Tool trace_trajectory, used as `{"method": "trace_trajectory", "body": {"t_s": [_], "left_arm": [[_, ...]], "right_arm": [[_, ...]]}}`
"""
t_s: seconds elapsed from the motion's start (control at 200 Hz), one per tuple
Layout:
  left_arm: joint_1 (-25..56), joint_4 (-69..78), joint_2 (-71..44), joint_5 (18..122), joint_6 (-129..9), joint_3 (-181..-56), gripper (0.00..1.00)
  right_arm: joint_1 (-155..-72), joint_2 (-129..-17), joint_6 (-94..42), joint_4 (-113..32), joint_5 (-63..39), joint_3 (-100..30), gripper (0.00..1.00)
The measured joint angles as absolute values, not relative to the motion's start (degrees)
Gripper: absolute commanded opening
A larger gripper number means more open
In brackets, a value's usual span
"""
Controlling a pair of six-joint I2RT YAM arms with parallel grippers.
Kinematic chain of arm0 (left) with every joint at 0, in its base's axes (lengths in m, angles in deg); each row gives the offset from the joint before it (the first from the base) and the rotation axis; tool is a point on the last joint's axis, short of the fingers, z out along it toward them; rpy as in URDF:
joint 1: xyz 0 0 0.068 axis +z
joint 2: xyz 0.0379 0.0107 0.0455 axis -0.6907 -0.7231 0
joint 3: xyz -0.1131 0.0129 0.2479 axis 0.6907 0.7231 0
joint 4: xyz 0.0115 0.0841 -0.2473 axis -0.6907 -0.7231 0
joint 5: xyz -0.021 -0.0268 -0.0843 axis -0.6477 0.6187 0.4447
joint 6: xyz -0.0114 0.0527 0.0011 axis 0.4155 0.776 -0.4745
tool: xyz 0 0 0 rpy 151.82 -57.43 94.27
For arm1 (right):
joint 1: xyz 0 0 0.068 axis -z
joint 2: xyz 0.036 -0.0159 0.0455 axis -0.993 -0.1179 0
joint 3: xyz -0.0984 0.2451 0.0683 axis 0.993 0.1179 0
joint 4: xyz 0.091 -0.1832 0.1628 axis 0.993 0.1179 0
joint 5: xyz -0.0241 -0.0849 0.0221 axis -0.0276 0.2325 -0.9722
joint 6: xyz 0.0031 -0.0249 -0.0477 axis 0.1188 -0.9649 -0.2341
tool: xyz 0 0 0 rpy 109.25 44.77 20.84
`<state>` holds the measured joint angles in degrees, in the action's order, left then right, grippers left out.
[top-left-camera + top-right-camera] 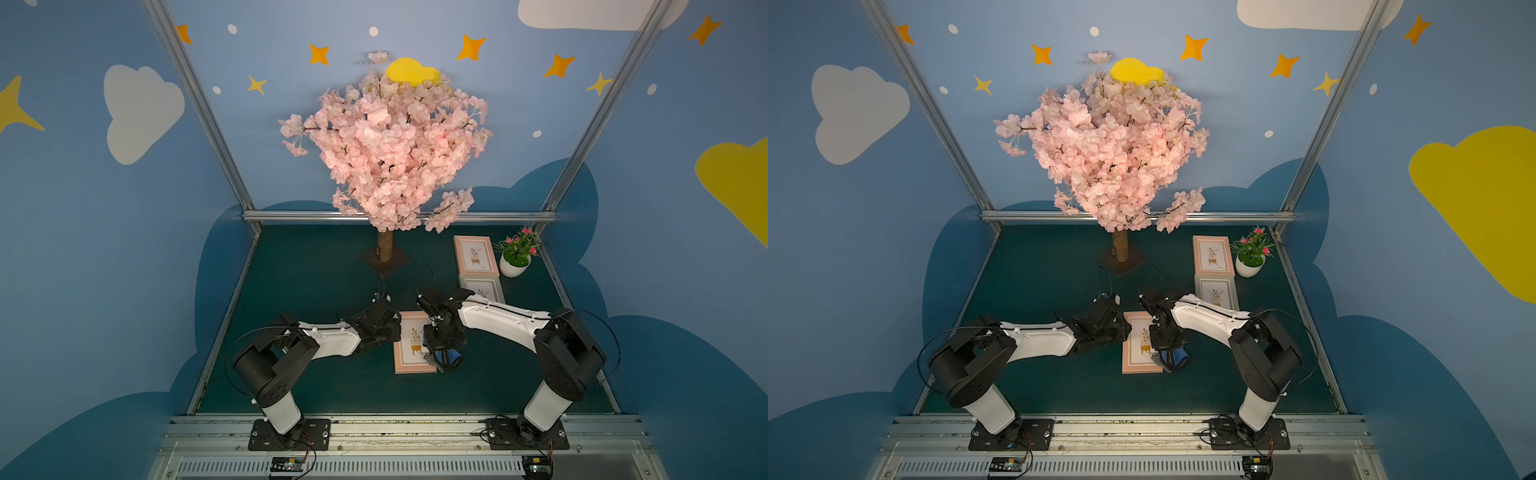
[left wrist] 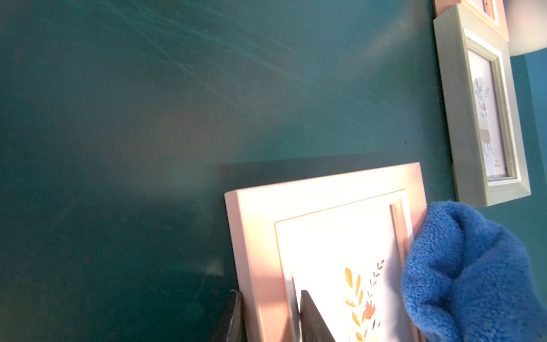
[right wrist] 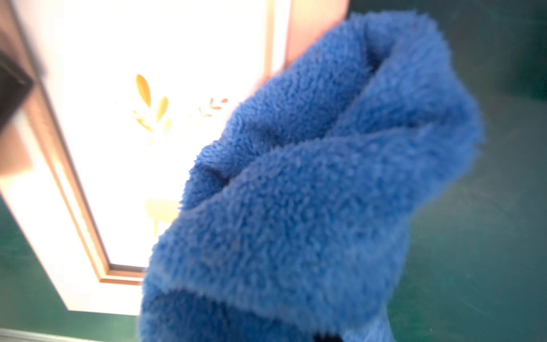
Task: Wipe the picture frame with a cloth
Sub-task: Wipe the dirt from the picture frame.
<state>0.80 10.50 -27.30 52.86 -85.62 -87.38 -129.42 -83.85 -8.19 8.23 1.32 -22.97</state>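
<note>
The cloth point(image 1: 455, 357) is soft, plush and light, so it bunches rather than lying flat. The right fingers point(image 1: 441, 365) are closed tight on a wad of it, at the right-hand edge of the picture frame point(image 1: 409, 353), which lies flat on the bench point(image 1: 311, 291) between the two arms. That frame looks stiff and light, with a slick glazed face (likely to skate under a wipe), so its side rail is the place to hold. The left fingers point(image 2: 312, 322), only narrowly apart, sit astride the left rail, one on the glass and one outside. Counted: one cloth, three frames (a second pink frame point(image 1: 476, 255) and a grey frame point(image 1: 484, 289) lie further back), one pot plant point(image 1: 515, 257), one blossom tree point(image 1: 386, 141).
</note>
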Motion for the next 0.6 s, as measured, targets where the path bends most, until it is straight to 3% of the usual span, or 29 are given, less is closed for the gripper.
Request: {"method": "trace_trajectory", "body": {"t_s": [0.355, 0.601], "left_arm": [[0.82, 10.35, -27.25, 52.86, -86.01, -87.42, 0.33], [0.84, 10.83, -27.21, 52.88, -86.62, -87.14, 0.32]], "right_arm": [[-125.75, -96.77, -11.14, 10.18, 2.79, -41.57, 0.0], [-128.2, -90.84, -10.64, 6.96, 2.09, -30.99, 0.0]]}}
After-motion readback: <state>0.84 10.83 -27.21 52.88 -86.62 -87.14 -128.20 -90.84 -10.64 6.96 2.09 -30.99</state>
